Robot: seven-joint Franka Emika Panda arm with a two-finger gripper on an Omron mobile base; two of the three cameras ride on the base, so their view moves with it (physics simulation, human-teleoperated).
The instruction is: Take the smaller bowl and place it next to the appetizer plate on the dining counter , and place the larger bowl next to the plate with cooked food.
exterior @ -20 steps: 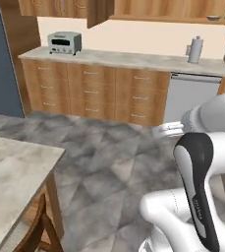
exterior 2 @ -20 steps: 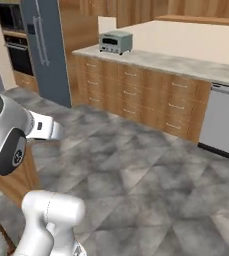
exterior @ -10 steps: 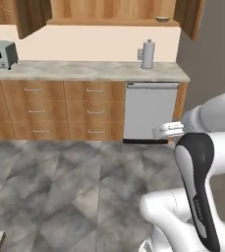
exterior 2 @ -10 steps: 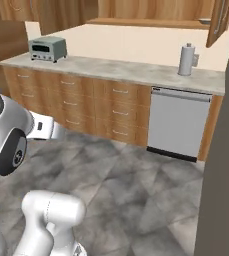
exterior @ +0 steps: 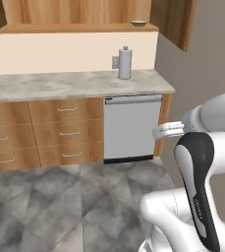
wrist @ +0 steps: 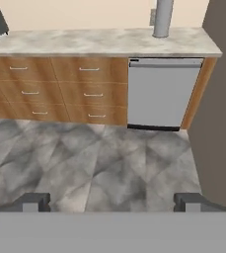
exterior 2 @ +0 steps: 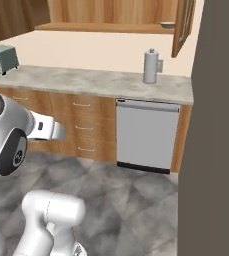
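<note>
My gripper (wrist: 112,203) hangs open over the grey tiled floor, its two dark fingertips (wrist: 35,200) wide apart with nothing between them. A small pale shallow bowl (exterior: 138,23) sits on the open wooden cabinet shelf above the wall counter, also seen as a bowl (exterior 2: 167,23) from the right. It is too small to tell whether it is the smaller bowl. The larger bowl, the appetizer plate, the plate with cooked food and the dining counter are out of view.
A wall counter (exterior: 60,84) with wooden drawers runs across ahead. On it stand a paper towel roll (exterior: 125,63) and a toaster (exterior 2: 0,58). A steel dishwasher (exterior: 132,128) sits below. A dark wall panel (exterior 2: 216,125) rises close on the right, and a cabinet door (exterior: 175,22) hangs open.
The whole picture has slid left, so the camera has swung right. The dining counter corner and toaster left the left base view, and the dishwasher and paper towel roll came to the middle. The gripper stayed open.
</note>
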